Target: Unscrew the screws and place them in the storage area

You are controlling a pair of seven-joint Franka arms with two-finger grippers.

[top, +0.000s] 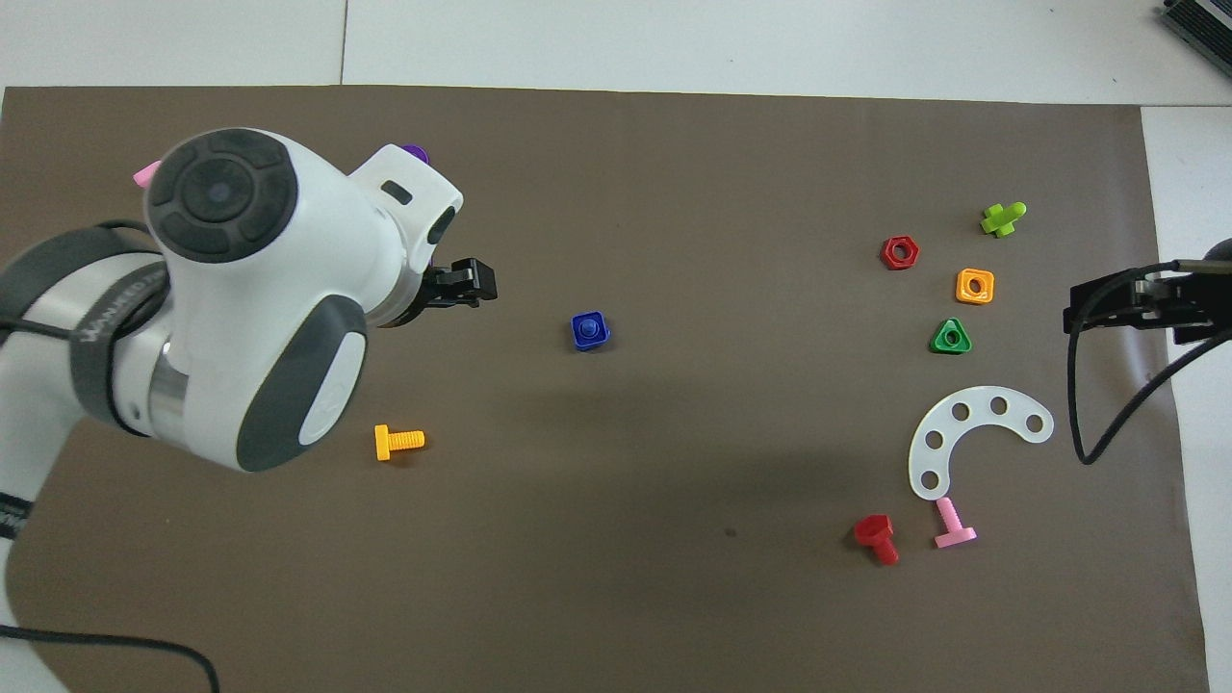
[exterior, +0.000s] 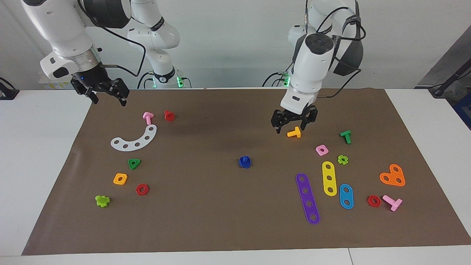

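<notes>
Screws [exterior: 244, 162], a light rigid blue bolt-and-nut at frame centre, probably wanted gripping by the nut's flat sides; left end effector [exterior: 293, 127] and right end effector [exterior: 106, 96] both hung open, empty.

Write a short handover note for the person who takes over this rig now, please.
Left pincer: open, empty, in the air between the orange bolt and the dark-blue one.
Right pincer: open, empty, waiting at its own end of the brown paper sheet.
Dark-blue bolt and nut: screwed together, mid-sheet, untouched.
Done: nothing.
Left: grasp, unscrew, place both parts among the loose pieces.
</notes>
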